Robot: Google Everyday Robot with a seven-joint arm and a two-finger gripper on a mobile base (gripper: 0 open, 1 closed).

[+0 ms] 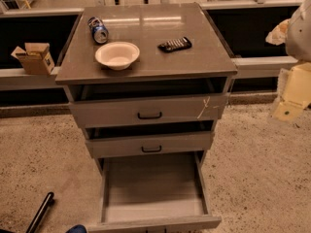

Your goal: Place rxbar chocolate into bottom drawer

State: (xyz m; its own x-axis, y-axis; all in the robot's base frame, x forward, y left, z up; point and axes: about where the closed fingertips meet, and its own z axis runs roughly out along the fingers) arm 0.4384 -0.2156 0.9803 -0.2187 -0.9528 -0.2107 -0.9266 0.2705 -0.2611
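The rxbar chocolate point(175, 44) is a small dark bar lying flat on the right part of the grey cabinet top point(194, 62). The bottom drawer point(154, 216) is pulled out wide, and its flat grey floor is bare. My gripper point(288, 108), pale and yellowish, hangs at the right edge of the view. It is well to the right of the cabinet, higher than the top, and holds nothing I can see.
A white bowl point(117, 54) and a blue soda can point(98, 29) on its side share the cabinet top. The two upper drawers point(149, 114) are slightly open. A cardboard box point(34, 57) sits on a ledge at the left. A black rod point(41, 212) lies on the floor.
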